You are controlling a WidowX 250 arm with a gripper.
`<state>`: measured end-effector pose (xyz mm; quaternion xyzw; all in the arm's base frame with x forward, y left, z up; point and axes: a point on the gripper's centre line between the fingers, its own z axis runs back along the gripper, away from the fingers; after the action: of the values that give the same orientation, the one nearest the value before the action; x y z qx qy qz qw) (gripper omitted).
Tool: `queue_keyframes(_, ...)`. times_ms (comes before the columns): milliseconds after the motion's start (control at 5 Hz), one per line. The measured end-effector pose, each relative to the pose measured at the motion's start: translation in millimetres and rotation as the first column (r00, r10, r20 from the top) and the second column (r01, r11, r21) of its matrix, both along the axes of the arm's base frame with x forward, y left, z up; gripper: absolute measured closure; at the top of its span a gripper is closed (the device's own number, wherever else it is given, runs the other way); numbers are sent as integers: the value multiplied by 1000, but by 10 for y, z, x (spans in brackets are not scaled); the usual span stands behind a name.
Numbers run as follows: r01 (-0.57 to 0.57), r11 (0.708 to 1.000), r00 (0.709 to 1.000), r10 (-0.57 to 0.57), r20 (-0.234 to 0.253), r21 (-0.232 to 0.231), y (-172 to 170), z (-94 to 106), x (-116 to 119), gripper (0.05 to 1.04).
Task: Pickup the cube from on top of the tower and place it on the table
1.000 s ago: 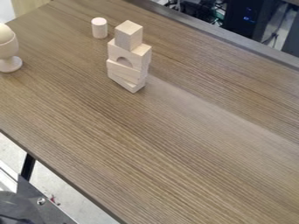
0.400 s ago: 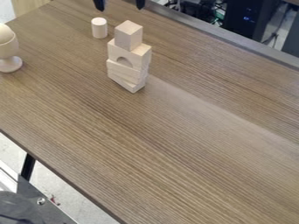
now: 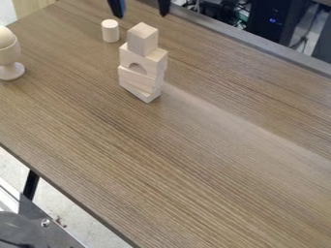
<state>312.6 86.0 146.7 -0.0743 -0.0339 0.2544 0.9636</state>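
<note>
At the top edge of the camera view my gripper point(image 3: 142, 15) hangs open, its two black fingertips apart with nothing between them. Just below it in the view, the plain wooden cube point(image 3: 142, 39) rests on top of the tower point(image 3: 142, 72), apart from the gripper. Stacked pale wooden blocks make up the tower, one of them with an arched cutout. The tower stands on the brown wood-grain table point(image 3: 194, 169), in its upper part.
A small wooden cylinder point(image 3: 110, 31) stands just behind and left of the tower. A wooden cup with a rounded top point(image 3: 9, 53) is at the left edge. Dark equipment point(image 3: 275, 22) lies beyond the table's far edge.
The gripper has come into view from the top edge, then moved slightly down and to the right. The cube and tower have not moved.
</note>
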Motion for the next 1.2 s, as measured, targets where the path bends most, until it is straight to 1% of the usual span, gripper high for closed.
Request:
queue_keyframes(200,126,989,992,-124,-28,80,-35,-82,-22,84)
queue_keyframes(400,290,908,957,-283,-70,302,-132,-216,-4,84)
queue_keyframes(600,315,869,948,-307,-83,382,-148,-197,38,84)
queue_keyframes(1000,322,873,947,-291,-137,367,-116,-206,95,84)
queue_keyframes(1200,323,891,946,-295,-134,319,-106,-148,139,84)
